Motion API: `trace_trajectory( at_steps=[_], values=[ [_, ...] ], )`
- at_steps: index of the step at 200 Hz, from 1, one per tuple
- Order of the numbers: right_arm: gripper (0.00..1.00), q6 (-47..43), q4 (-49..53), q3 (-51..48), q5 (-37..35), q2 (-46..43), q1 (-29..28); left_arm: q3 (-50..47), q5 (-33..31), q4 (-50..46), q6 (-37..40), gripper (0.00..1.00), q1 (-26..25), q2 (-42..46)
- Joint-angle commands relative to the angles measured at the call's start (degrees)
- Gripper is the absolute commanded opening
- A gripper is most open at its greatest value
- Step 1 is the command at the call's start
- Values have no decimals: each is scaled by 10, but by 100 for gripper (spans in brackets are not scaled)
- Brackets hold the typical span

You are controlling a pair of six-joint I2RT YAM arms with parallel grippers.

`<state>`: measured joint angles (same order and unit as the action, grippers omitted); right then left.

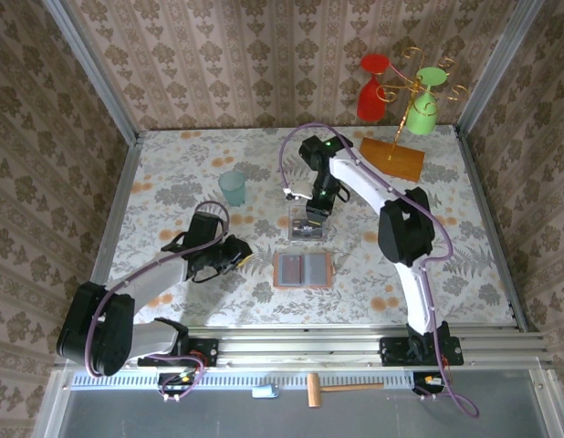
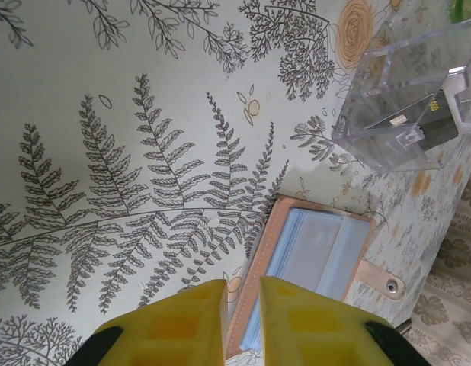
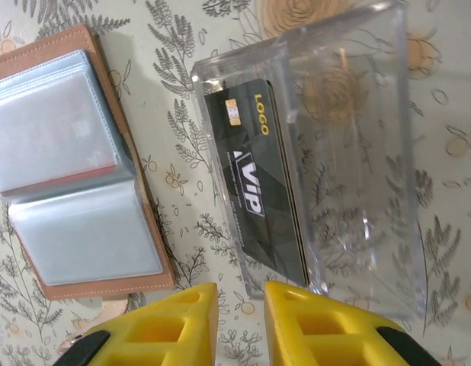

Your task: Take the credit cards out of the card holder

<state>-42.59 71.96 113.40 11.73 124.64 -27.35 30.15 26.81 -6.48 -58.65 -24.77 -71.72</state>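
The salmon-pink card holder [image 1: 303, 269] lies open and flat on the table, its pale grey-blue pockets [image 3: 68, 191] facing up. Just beyond it stands a clear plastic tray [image 1: 307, 222] holding the credit cards [image 3: 258, 175]; the top one is black with "VIP" and gold "LOGO". My right gripper [image 3: 240, 293] hovers over the tray, open, nothing between its yellow fingers. My left gripper [image 2: 241, 284] sits low at the holder's [image 2: 315, 252] left border. Its jaws are narrowly open and empty, and the pink edge shows through the gap.
A teal cup [image 1: 233, 187] stands at the back left of the tray. An orange stand base [image 1: 391, 157] with red and green glasses [image 1: 423, 109] is at the back right. A small hammer [image 1: 332, 389] lies below the rail.
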Motion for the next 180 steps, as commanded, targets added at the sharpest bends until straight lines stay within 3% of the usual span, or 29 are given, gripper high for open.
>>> trace_trajectory(
  at_steps=[1,37,88,110,148,180],
  values=[
    [24,110,-105,-54,-4,-56,4,0,9,18,4,19,-10,-12],
    [25,283,-189,-149,16,-118,1,12,5,33,2,19,-37,-33],
    [25,522,-321,-307,-8,-217,-8,27,-1,66,-10,19,-70,-73],
    [26,639,-323,-336,-21,-235,-7,37,-2,80,-14,19,-84,-90],
    [23,750,-390,-420,18,-282,-8,53,-3,86,-15,19,-99,-110],
    [22,786,-427,-470,34,-317,-10,57,-3,92,-18,19,-110,-120]
  ],
)
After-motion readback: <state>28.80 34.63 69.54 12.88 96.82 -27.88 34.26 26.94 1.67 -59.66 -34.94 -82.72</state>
